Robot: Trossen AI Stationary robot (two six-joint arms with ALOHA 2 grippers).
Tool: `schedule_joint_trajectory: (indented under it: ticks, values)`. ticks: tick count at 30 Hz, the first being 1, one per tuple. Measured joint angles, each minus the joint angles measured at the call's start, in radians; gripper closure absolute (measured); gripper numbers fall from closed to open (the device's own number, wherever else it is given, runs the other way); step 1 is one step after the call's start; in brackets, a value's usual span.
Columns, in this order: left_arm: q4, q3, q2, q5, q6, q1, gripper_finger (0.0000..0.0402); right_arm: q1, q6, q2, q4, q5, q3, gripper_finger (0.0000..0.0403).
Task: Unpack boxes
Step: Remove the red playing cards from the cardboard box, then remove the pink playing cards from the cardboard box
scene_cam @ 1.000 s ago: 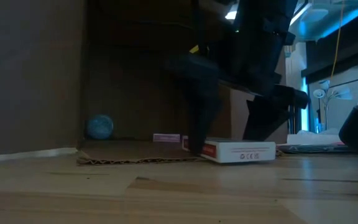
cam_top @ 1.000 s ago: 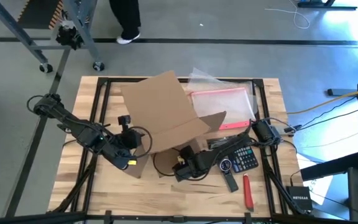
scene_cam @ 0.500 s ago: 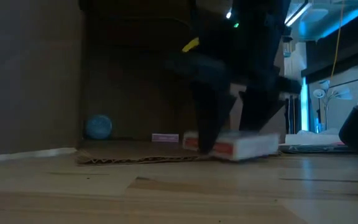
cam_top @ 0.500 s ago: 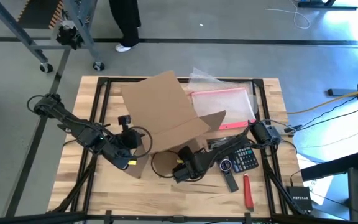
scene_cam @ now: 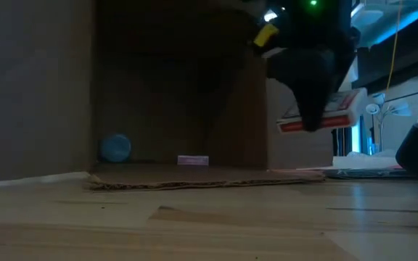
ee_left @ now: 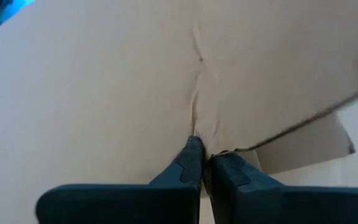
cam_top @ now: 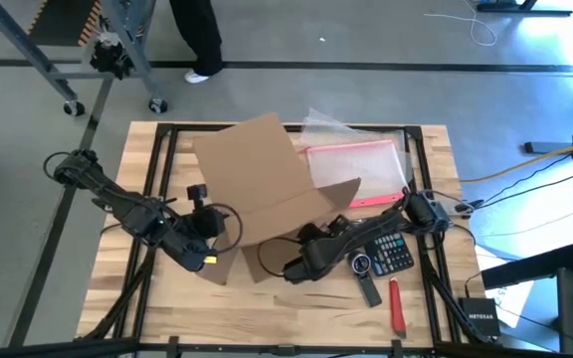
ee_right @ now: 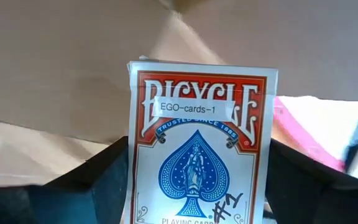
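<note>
the box (cam_top: 267, 184) lies on its side near the middle of the counter (cam_top: 426, 308), its open mouth toward the low camera, with a flap flat on the wood in front of it. the left gripper (ee_left: 202, 163) has its fingers pressed together on an edge of the cardboard at the box's left side, apparently steadying it

the right gripper (scene_cam: 312, 109) hangs just outside the mouth, on the right, its fingers pinching a red card pack (ee_right: 201, 146) by its two long sides; in the low view the pack is clear of the counter and tilted

inside the box a blue ball (scene_cam: 115, 147) and a small pale item (scene_cam: 192, 160) sit on the floor of the carton. to the right of the box on the counter are a calculator (cam_top: 391, 252), a remote (cam_top: 366, 289), a red tool (cam_top: 397, 306), and behind it a clear pouch (cam_top: 351, 159) with a pink-red edge

the step in hand looks like lifting one item out: the pack is out and in the air. the next move calls for carrying it to a bare patch of counter near the other unpacked things, setting it down, and spreading the fingers; then a reach back in for the ball, which may roll
</note>
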Motion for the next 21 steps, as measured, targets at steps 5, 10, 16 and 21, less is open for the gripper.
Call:
schedule_joint_trajectory:
  ticks: [5,10,16,21]
  values:
    - [-0.11,0.001,-0.009,-0.007,-0.097,-0.017,0.0398,-0.011,0.0,-0.013,0.021,-0.001,-0.074,0.0108]
    - [-0.154,-0.001,-0.036,0.008,-0.157,-0.058,0.0398,-0.012,0.0,-0.018,0.041,-0.01,-0.135,0.0108]
    - [-0.151,-0.002,-0.046,0.016,-0.174,-0.066,0.0398,-0.015,0.002,-0.018,0.051,-0.037,-0.204,0.0085]
    - [-0.142,-0.002,-0.046,0.015,-0.174,-0.066,0.0398,-0.017,0.002,-0.018,0.051,-0.06,-0.205,0.0058]
